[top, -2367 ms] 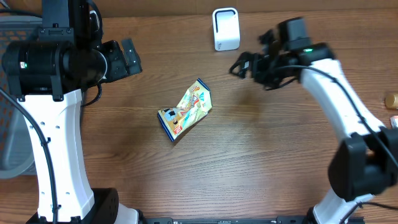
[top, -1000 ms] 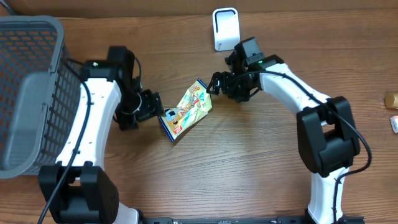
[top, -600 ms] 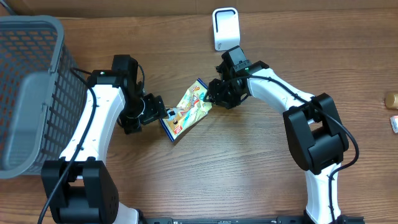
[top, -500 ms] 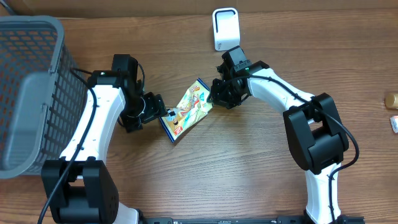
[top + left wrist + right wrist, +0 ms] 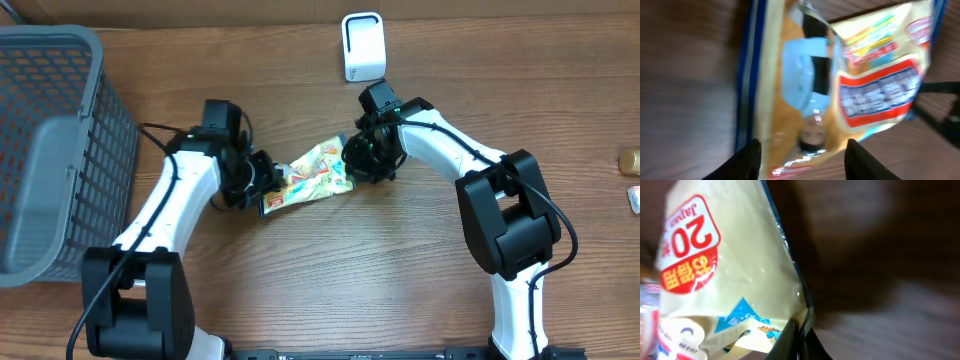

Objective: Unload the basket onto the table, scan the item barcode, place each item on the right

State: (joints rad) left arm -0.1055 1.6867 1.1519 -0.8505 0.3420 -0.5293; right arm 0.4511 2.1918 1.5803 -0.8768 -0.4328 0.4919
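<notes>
Packet (image 5: 308, 180), overhead: lying stretched left to right on the bench (image 5: 400, 280), mid-scene, between both arms.
Left pincer (image 5: 265, 183), overhead: right at the packet's left end, still above it.
Right pincer (image 5: 352, 168), overhead: on the packet's right end, arm reaching in from the far right.
Scanner (image 5: 363, 47), overhead: white, upright at the far edge, well apart from the packet.
Basket (image 5: 70, 150), overhead: grey mesh, far left.
Packet (image 5: 840, 90), left wrist: fills the view, blurred, blue edge to the left, red label to the right.
Left fingers (image 5: 747, 160), left wrist: two dark tips standing apart with the packet's end below them.
Packet (image 5: 725, 280), right wrist: pale face with a red "20" badge, seam running down to the tips.
Right fingers (image 5: 812, 347), right wrist: closed tight together, pinching the packet's corner.
</notes>
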